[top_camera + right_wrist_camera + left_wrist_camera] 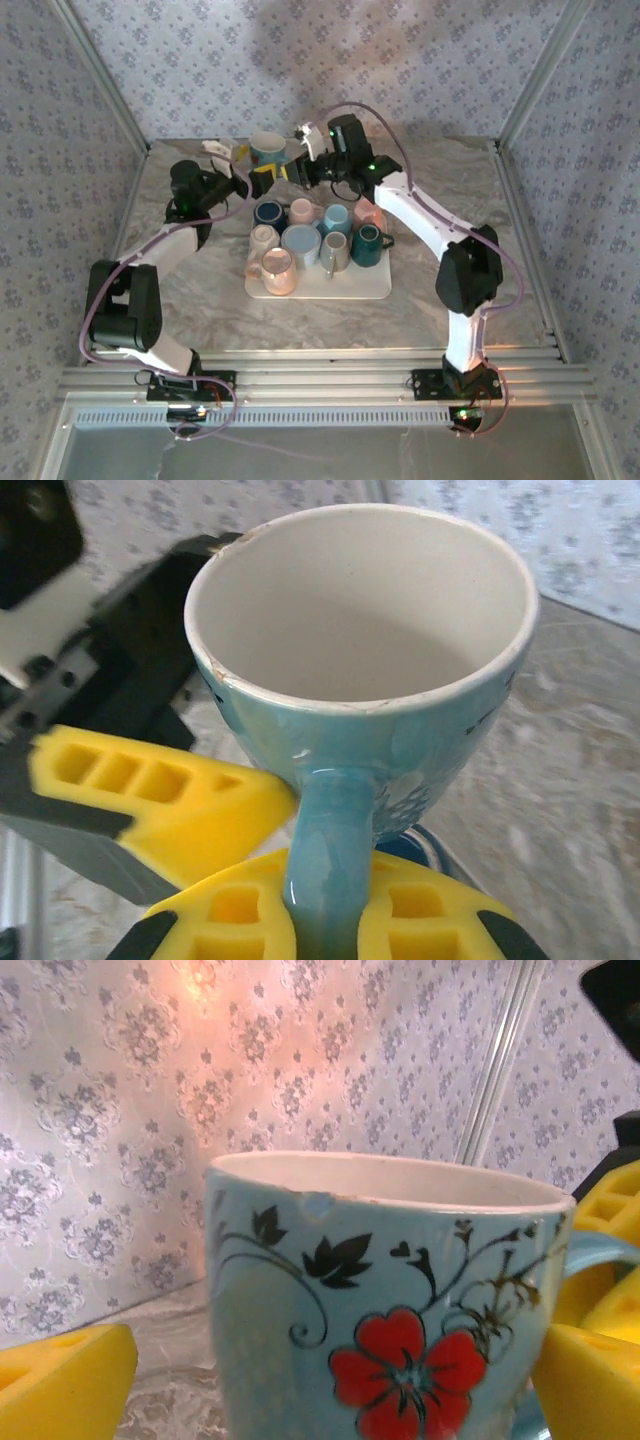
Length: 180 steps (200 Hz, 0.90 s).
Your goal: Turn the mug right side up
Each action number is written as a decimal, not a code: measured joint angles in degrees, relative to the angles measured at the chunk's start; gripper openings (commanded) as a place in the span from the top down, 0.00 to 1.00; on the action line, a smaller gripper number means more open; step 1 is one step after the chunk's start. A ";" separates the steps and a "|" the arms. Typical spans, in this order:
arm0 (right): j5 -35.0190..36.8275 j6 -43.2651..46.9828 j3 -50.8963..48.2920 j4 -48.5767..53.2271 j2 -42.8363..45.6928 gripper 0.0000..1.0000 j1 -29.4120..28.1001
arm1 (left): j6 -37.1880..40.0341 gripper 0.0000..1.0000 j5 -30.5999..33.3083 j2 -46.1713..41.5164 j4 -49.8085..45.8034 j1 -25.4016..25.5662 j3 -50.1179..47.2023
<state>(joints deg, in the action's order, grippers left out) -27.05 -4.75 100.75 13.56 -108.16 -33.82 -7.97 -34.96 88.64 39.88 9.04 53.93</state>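
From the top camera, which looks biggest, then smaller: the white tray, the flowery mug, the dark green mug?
1. white tray.
2. flowery mug and dark green mug: they look about the same, so I won't rank them.

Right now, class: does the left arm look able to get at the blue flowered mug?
Probably yes: the left gripper stands open on either side of the mug, whose body is bare; the right gripper pinches only the handle.
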 measured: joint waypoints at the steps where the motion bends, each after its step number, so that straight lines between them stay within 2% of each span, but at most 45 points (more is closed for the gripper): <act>1: 0.37 0.09 -0.17 0.04 0.13 0.99 0.00 | 0.13 0.01 0.02 -0.09 -0.28 0.00 0.00; 39: 14.84 3.98 -10.03 0.52 9.18 0.99 3.74 | 2.05 0.01 2.03 -3.78 -9.73 -0.02 0.02; 89: 30.62 4.35 -28.98 -6.23 19.80 0.99 19.02 | 5.09 0.01 7.58 -6.86 -20.94 2.54 1.49; 112: 32.65 4.13 -36.81 -9.64 20.28 0.99 25.05 | 4.46 0.01 9.97 -6.86 -23.74 5.07 1.49; 139: 32.11 4.07 -44.48 -13.51 20.28 0.98 29.55 | 3.45 0.01 11.34 -6.84 -25.46 8.50 1.51; 180: 27.82 3.61 -48.02 -20.94 19.02 0.98 33.57 | 2.73 0.01 12.28 -6.80 -26.12 11.89 1.51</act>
<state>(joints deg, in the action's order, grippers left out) 0.78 -1.15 52.73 -7.38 -89.14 -0.25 -5.23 -22.68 81.84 13.76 20.93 55.44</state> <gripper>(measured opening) 0.146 0.993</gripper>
